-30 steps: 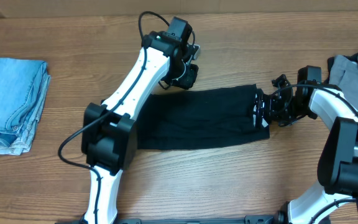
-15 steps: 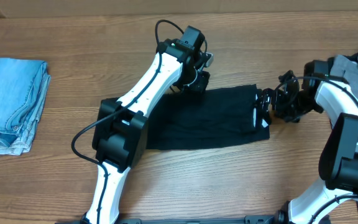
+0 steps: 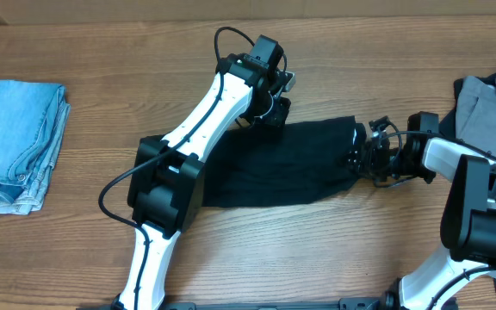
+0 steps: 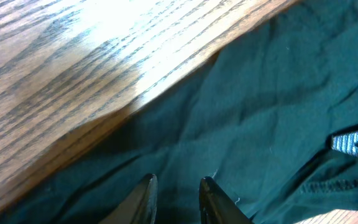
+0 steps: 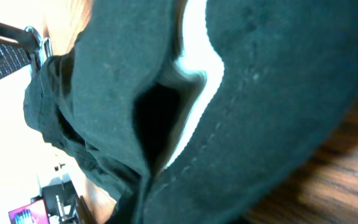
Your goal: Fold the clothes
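Left gripper (image 4: 176, 200) is at the far edge of the black garment (image 3: 291, 164), fingers drawn nearly together but not pinching; whether the tips touch the cloth, I cannot tell. Right gripper (image 3: 371, 157) is at the garment's right end, fingers lost in fabric, grip unclear. The garment lies spread across the middle of the table (image 3: 102, 52), folded denim (image 3: 11, 142) far left, grey piece (image 3: 489, 108) far right.

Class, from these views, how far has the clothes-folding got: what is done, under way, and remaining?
Done: the blue denim lies folded in a stack at the left. In hand: the black garment lies as a long band; the left gripper is at its far edge and the right gripper at its right end, the right one's grip unclear. Left: folding that band shorter, then the grey piece, heaped at the right edge.
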Available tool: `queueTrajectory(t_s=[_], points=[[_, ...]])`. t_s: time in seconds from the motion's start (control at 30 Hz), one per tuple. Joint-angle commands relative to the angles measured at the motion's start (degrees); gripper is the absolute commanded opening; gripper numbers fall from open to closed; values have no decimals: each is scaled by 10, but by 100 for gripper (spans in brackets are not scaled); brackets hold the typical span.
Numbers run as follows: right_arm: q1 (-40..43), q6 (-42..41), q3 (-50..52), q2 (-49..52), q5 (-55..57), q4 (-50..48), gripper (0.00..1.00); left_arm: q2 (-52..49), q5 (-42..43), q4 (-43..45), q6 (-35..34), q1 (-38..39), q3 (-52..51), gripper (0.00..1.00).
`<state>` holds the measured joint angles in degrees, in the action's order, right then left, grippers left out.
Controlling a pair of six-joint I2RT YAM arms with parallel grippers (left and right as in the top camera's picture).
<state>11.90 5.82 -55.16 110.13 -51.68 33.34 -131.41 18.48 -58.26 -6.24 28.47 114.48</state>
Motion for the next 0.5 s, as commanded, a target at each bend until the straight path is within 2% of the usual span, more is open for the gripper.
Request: queueTrajectory(t_s=[0.0, 0.07, 0.13, 0.27, 0.33, 0.37, 0.43, 0.47], points=[[-2, 2, 1, 3, -4, -44, 4, 0, -16, -14, -1, -9, 19, 24], [0, 2, -1, 2, 32, -79, 4, 9, -41, -49, -3, -22, 48, 17], [11, -32, -7, 2, 92, -94, 4, 13, -75, -102, -35, -40, 88, 17], [49, -33, -14, 2, 188, -108, 4, 14, -57, -185, -55, -79, 113, 12], [62, -33, -22, 2, 201, -110, 4, 13, -58, -204, -54, -78, 113, 13], [62, -33, -24, 2, 202, -110, 4, 13, -79, -215, -70, -78, 111, 13], [62, -33, -27, 2, 224, -109, 4, 13, -182, -259, -141, -80, 111, 12], [62, -33, -27, 2, 229, -109, 4, 13, -201, -271, -147, -83, 111, 12]])
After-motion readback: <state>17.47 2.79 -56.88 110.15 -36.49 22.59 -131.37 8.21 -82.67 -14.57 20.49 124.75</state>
